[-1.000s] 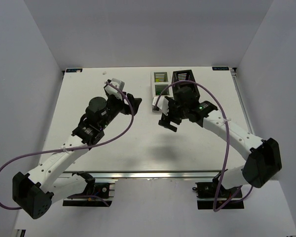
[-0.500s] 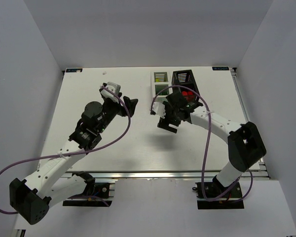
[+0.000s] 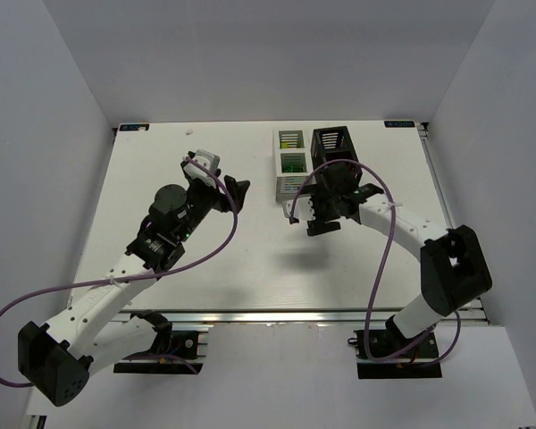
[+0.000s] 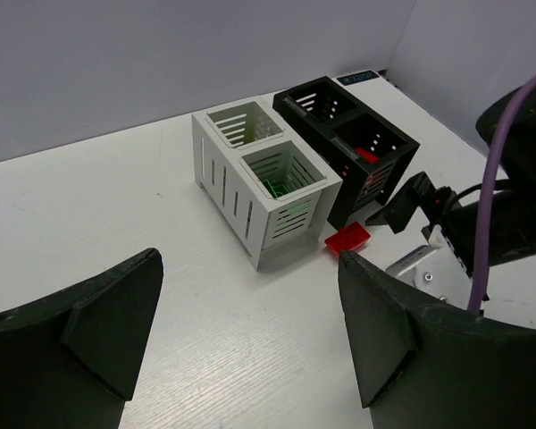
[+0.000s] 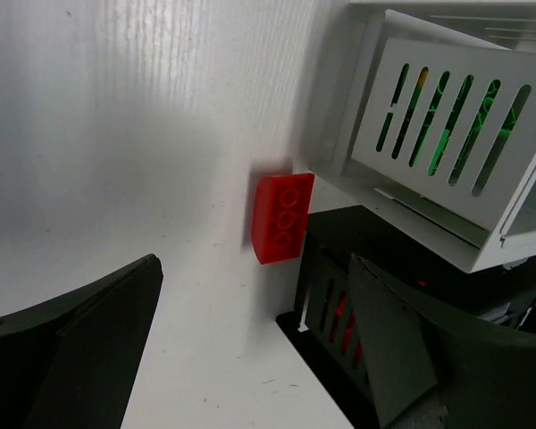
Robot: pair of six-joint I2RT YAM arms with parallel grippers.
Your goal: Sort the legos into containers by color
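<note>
White desk (image 3: 161, 161) bearing the red lego (image 4: 347, 239), which lies flat at the foot of the white container (image 4: 250, 206) and the black container (image 4: 380, 174). The two stand side by side at upper centre of the overhead view. Inside, green legos (image 4: 272, 186) show in the white container's lower-right compartment and red pieces (image 4: 366, 154) in the black one. The left end effector (image 4: 246, 313), at the bottom of its wrist view, is spread wide and empty. The right end effector (image 5: 250, 340) is likewise spread and empty, with the red lego at the centre of its view.
</note>
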